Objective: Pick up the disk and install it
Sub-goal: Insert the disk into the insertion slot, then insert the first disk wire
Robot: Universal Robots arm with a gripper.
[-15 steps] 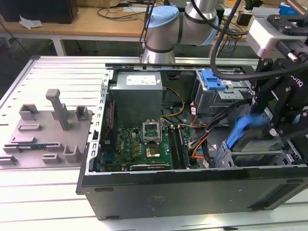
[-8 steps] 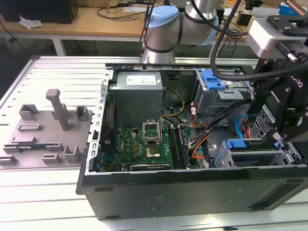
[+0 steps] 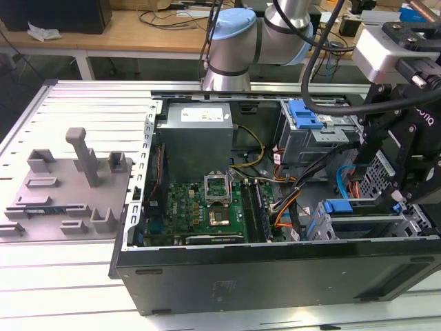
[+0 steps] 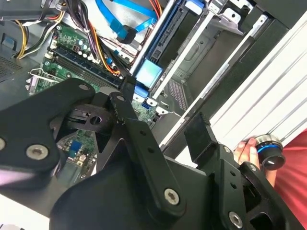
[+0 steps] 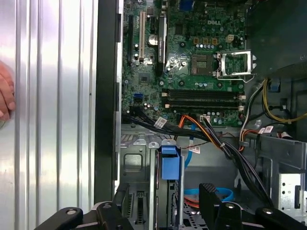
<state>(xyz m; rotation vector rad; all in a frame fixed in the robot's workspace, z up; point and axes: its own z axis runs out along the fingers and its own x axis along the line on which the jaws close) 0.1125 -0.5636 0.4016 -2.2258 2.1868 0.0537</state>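
The disk stands edge-on in a slot of the grey drive cage at the exterior view's right, inside the open computer case. Only its bright blue bracket end shows; the label is hidden. My gripper hovers just over that cage, open, its black fingers apart on either side of the bracket end and not touching it. Nothing is held.
To the left of the cage sit the motherboard, power supply and loose cable bundles. A second blue bracket tops the rear bay. A grey fixture plate lies on the slatted table. A person's hand rests beside the case.
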